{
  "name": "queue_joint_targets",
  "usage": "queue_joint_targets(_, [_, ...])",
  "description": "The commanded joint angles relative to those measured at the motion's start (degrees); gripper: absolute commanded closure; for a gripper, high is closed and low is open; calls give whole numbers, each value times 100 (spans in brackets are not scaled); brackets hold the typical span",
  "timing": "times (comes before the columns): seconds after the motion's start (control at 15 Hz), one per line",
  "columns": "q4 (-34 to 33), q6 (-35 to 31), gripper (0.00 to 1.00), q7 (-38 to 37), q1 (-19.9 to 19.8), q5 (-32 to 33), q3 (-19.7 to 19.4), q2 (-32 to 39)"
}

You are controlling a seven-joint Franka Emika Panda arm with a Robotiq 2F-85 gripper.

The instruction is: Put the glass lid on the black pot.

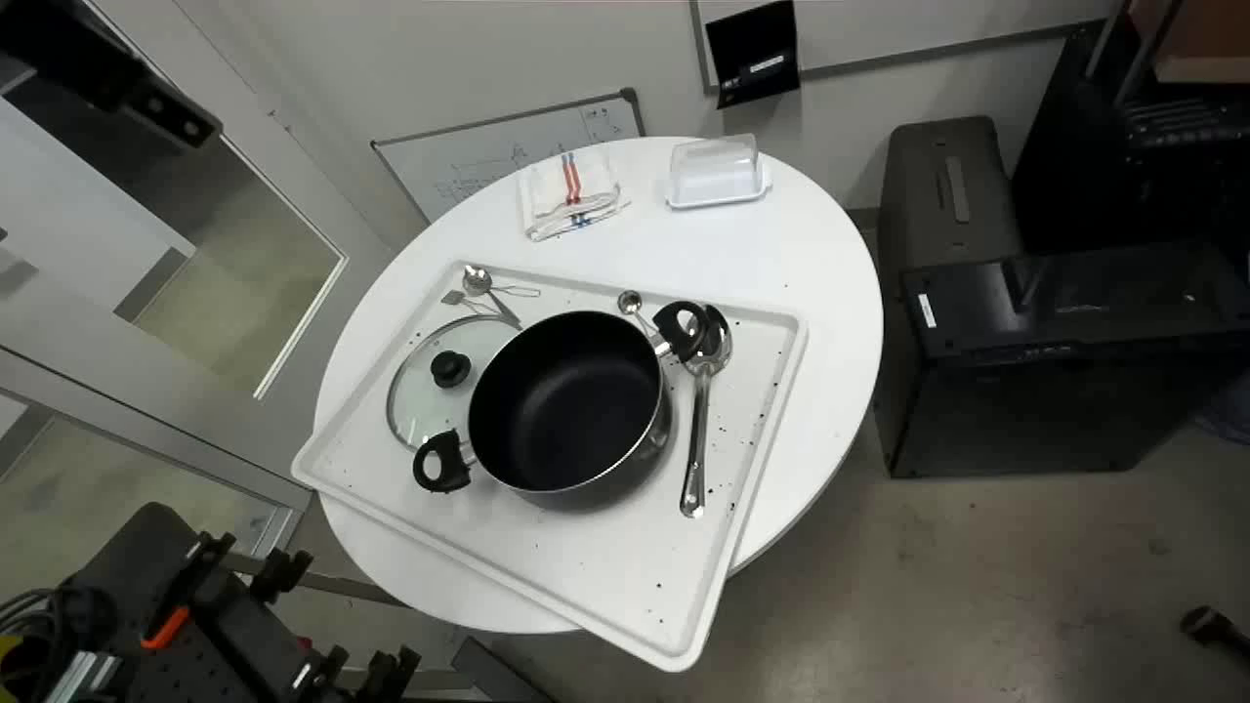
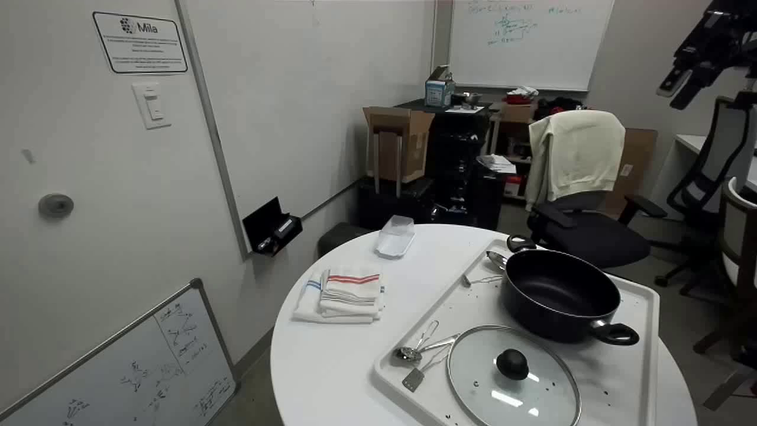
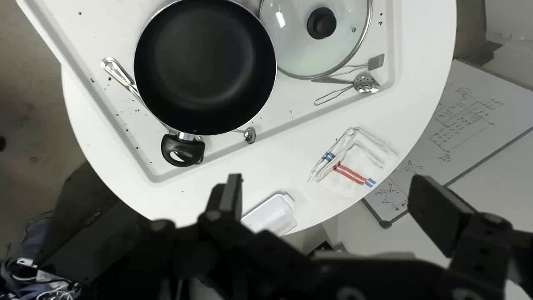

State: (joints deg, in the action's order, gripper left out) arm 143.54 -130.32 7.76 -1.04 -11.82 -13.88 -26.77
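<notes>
The glass lid (image 1: 469, 344) lies knob up on the white tray beside the black pot; it also shows in an exterior view (image 2: 485, 387) and in the wrist view (image 3: 291, 50). The black pot (image 1: 566, 400) stands upright and uncovered on the tray, its inside bare; it also shows in an exterior view (image 2: 562, 290) and in the wrist view (image 3: 204, 68). Pot and lid lie close; I cannot tell if they touch. My gripper (image 3: 327, 183) is open and empty, high above and away from both. It shows at the edge of both exterior views (image 1: 186, 122) (image 2: 676, 94).
The tray (image 1: 605, 576) sits on a round white table (image 1: 820, 283). A metal spoon (image 1: 697, 430) lies partly under a pot handle. Small metal utensils (image 1: 479, 281) lie near the lid. A folded towel (image 1: 571, 195) and a clear-lidded dish (image 1: 718, 174) stand beyond the tray.
</notes>
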Motion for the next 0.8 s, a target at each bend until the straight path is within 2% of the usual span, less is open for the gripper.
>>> queue_joint_targets(0.0, [-11, 20, 0, 53, -123, -70, 113, 15])
queue_joint_targets(0.47, [-12, 20, 0, 53, -123, -70, 113, 15])
queue_joint_targets(0.73, [20, -371, 0, -202, -199, 65, 349, 218])
